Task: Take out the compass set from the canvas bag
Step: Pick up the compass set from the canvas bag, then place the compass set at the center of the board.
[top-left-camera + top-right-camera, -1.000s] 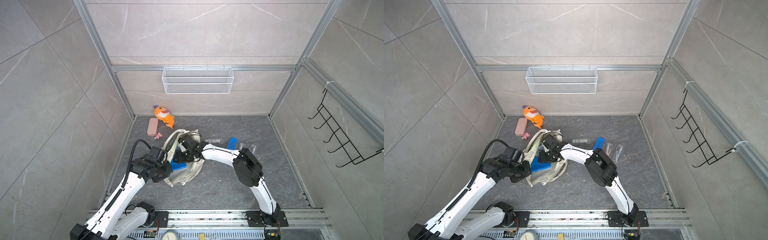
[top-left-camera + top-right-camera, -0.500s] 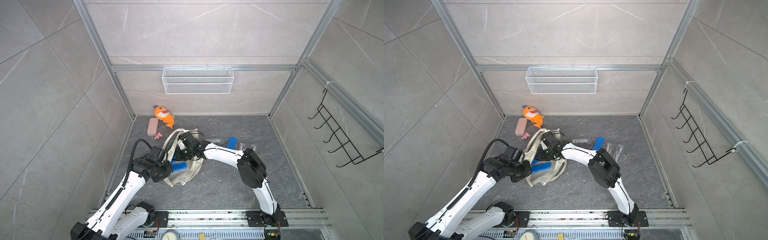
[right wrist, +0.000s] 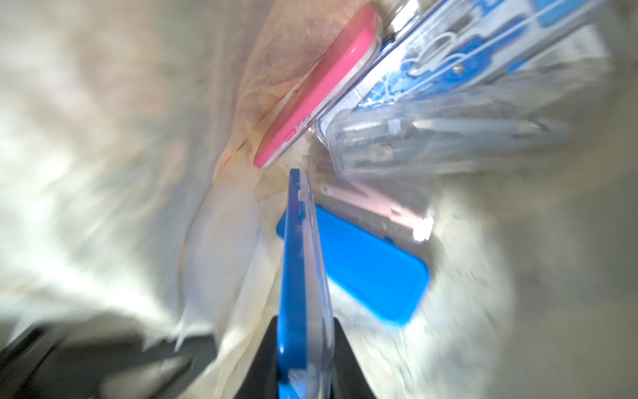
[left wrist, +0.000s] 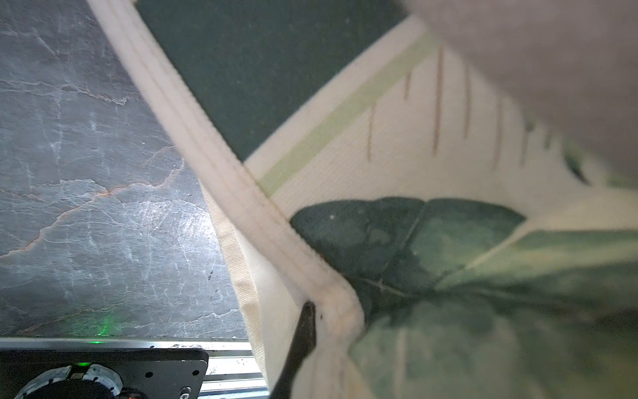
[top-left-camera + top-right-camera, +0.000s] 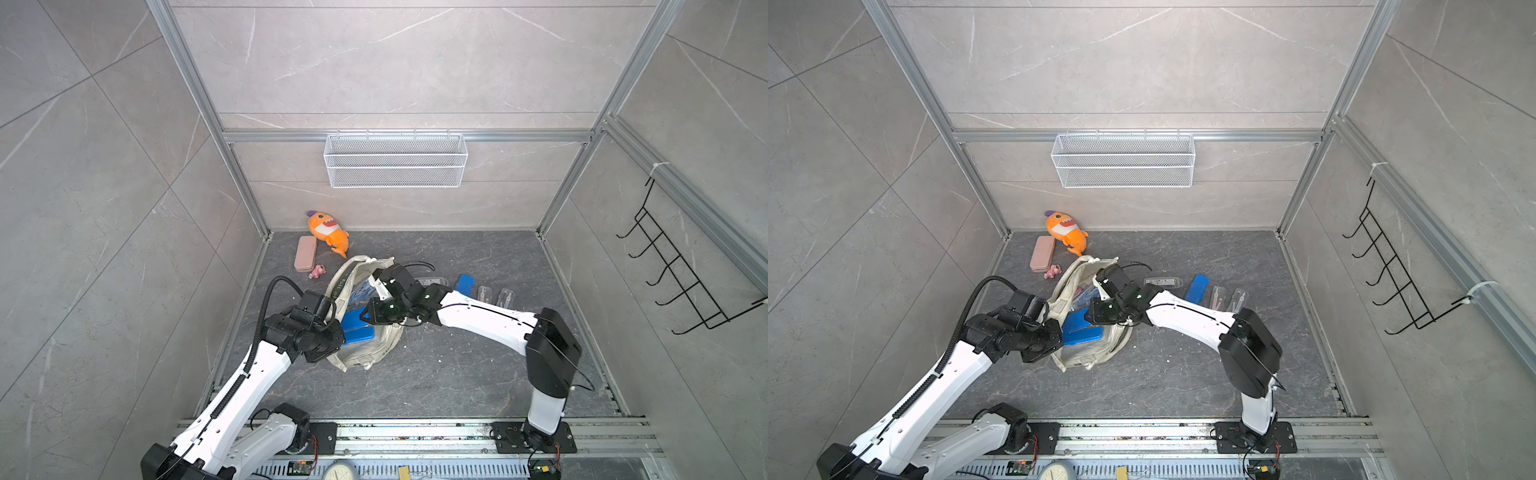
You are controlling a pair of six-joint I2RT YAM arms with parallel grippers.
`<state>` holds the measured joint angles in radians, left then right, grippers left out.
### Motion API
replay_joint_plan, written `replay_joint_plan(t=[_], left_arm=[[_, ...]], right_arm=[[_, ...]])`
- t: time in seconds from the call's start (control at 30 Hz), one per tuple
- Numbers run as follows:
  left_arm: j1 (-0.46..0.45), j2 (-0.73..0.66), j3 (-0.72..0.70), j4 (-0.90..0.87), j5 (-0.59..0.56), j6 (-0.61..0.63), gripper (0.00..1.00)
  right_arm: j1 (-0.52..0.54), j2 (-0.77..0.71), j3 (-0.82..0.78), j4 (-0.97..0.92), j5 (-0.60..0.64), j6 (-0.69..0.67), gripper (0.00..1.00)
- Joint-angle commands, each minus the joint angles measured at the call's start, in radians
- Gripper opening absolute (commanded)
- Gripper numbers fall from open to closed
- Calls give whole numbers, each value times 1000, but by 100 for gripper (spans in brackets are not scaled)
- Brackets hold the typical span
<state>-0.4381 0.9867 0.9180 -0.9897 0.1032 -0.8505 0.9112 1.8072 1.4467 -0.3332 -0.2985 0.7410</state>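
The right gripper [image 5: 365, 316] has reached deeper into the mouth of the canvas bag [image 5: 376, 353] than a second ago. Its jaws, wider then, now clamp the compass set [image 3: 303, 248], a blue case with a clear lid. The set is still inside the bag, tipped on edge over a second blue case [image 3: 373, 273]. The left gripper [image 5: 336, 330] has not moved and stays pinched on the bag's rim.

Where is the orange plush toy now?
In both top views the toy lies back left, by the rear wall, beside the pink case.
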Motion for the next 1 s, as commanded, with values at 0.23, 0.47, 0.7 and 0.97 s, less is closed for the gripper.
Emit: replay_joint_plan(t=[0.23, 0.47, 0.7, 0.97], left_arm=[[-4, 13, 36, -5, 6, -26, 0], [-4, 15, 53, 4, -2, -19, 0], [-4, 41, 60, 24, 28, -2, 0], [-4, 34, 58, 24, 30, 6, 0]], right_arm=[[-46, -427, -177, -165, 124, -21, 11], [-154, -642, -187, -334, 176, -61, 11], [-286, -710, -203, -400, 166, -83, 9], [-452, -676, -297, -308, 15, -74, 7]])
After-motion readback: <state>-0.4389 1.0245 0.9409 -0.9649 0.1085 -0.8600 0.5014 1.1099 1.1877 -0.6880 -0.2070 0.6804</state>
